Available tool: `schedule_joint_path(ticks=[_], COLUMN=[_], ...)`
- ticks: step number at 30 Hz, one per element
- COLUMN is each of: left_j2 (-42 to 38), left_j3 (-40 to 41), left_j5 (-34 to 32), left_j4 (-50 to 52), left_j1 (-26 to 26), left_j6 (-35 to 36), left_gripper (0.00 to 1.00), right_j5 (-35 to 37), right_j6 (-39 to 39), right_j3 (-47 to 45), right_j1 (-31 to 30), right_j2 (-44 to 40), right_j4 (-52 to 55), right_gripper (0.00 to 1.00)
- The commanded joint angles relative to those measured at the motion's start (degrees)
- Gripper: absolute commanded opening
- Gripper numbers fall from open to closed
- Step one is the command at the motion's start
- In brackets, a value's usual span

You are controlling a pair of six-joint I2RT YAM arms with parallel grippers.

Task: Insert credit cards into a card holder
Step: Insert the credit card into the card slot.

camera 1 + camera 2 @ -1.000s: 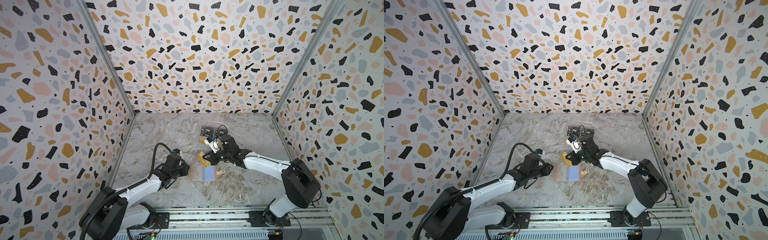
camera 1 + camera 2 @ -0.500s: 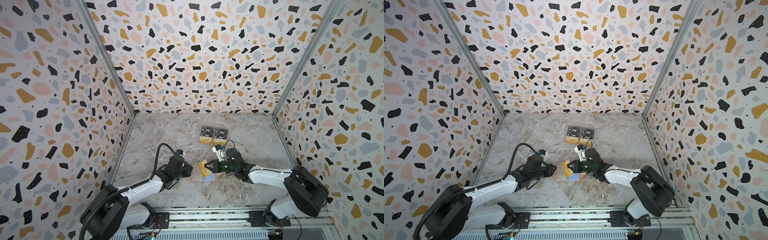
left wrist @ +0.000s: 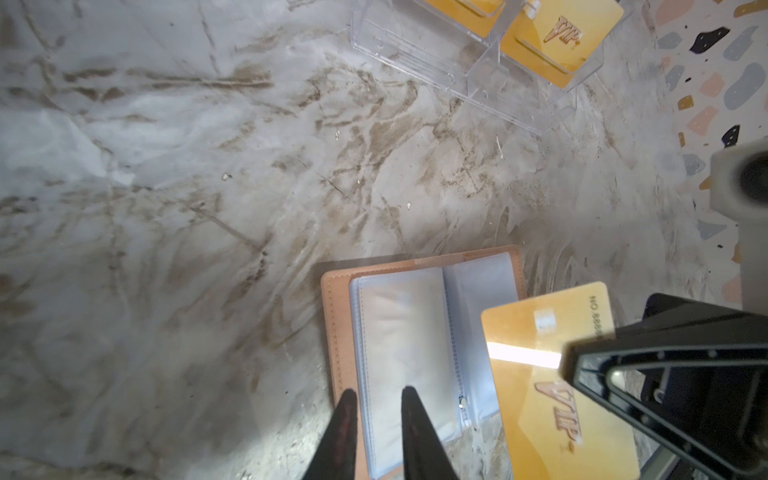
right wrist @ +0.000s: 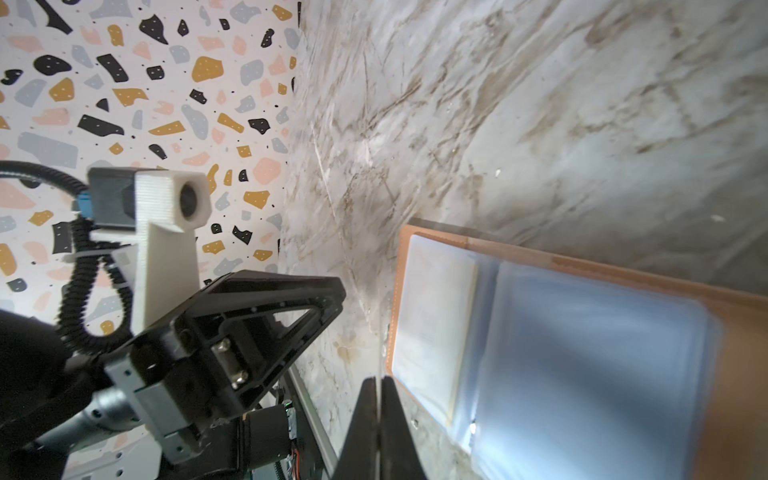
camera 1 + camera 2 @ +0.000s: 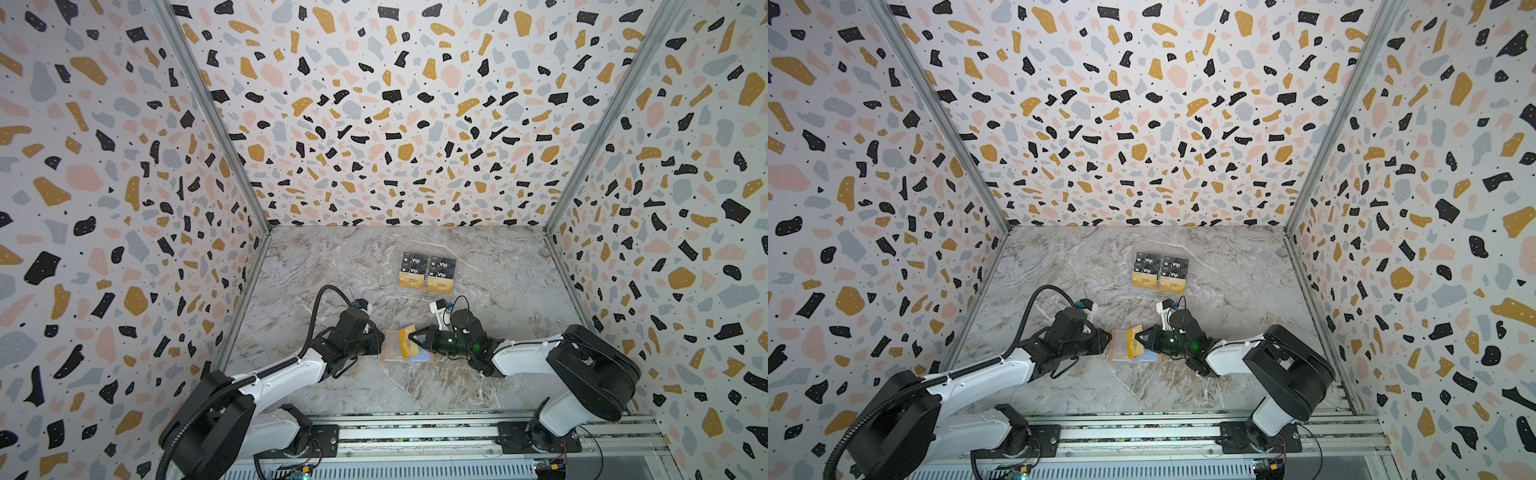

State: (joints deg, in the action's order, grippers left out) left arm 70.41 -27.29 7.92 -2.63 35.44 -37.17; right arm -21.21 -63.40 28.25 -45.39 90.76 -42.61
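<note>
A gold card (image 3: 540, 332) is clamped in the right claw (image 4: 379, 386) over the card holder (image 3: 336, 332); the left claw (image 3: 378, 411) is parted. A sleeve (image 3: 399, 332) must be lined up next.

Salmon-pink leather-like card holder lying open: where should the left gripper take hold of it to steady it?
Probably the bare cover margin of the salmon-pink card holder nearest the left gripper, approached low from that arm's side. It lies flat and open, its clear plastic sleeves face up, and the right gripper, shut on a gold-yellow card, occupies the opposite side.
</note>
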Motion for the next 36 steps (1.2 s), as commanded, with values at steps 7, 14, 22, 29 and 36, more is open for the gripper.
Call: schedule_joint_path(ticks=[7, 14, 22, 29, 36], left_j2=[1.0, 2.33, 4.14, 6.15, 7.62], left_j3=[-0.16, 3.04, 1.53, -0.2, -3.37], left_j5=[1.42, 4.75, 5.04, 5.64, 5.61], left_j4=[-3.38, -10.24, -9.61, -8.02, -3.98], left_j1=[0.26, 0.24, 0.33, 0.33, 0.33], left_j6=[0.39, -2.44, -0.9, 0.19, 4.65], left_gripper=[0.17, 0.19, 0.2, 0.2, 0.15], right_j5=[2.33, -4.1, -6.77, -4.1, -1.79], right_j6=[1.05, 2.8, 2.53, 1.84, 0.52], right_j3=[2.6, 3.48, 4.09, 3.04, 2.69], right_j1=[0.75, 5.67, 6.01, 5.92, 4.88], right_j2=[1.61, 4.0, 5.5, 4.03, 4.38], right_j4=[-2.58, -2.94, -1.91, -1.81, -3.36], right_gripper=[0.0, 0.0, 0.0, 0.0, 0.0])
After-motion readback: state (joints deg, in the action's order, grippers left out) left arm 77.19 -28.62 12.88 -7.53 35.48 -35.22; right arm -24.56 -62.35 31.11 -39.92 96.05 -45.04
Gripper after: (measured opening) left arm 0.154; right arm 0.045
